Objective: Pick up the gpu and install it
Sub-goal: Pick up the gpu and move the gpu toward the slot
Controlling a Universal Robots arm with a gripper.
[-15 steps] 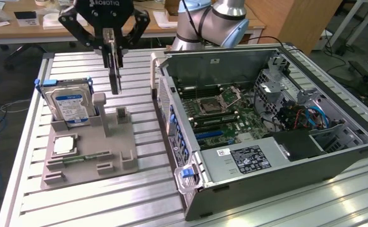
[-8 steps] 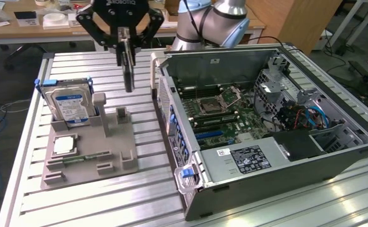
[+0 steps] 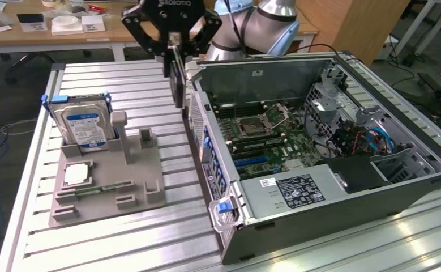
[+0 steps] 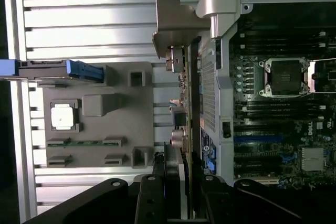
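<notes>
My gripper [image 3: 174, 48] is shut on the gpu [image 3: 178, 79], which hangs edge-down in the air with its top edge between the black fingers. The card is just outside the open computer case [image 3: 205, 122], by its back wall on the exterior view's left. In the wrist view the gpu [image 4: 188, 103] shows edge-on, with its silver end bracket [image 4: 176, 22] at the far end and my gripper [image 4: 178, 187] clamped on the near edge. The motherboard [image 3: 258, 127] lies exposed inside the case, with a blue slot [image 3: 254, 160] on it.
A grey holder tray [image 3: 107, 175] sits on the slatted aluminium table [image 3: 129, 243], carrying an upright hard drive [image 3: 84, 127], a square chip [image 3: 77, 173] and a narrow green memory stick [image 3: 91, 192]. Blue cables [image 3: 375, 139] and a grey power supply [image 3: 296, 190] fill the case's near end.
</notes>
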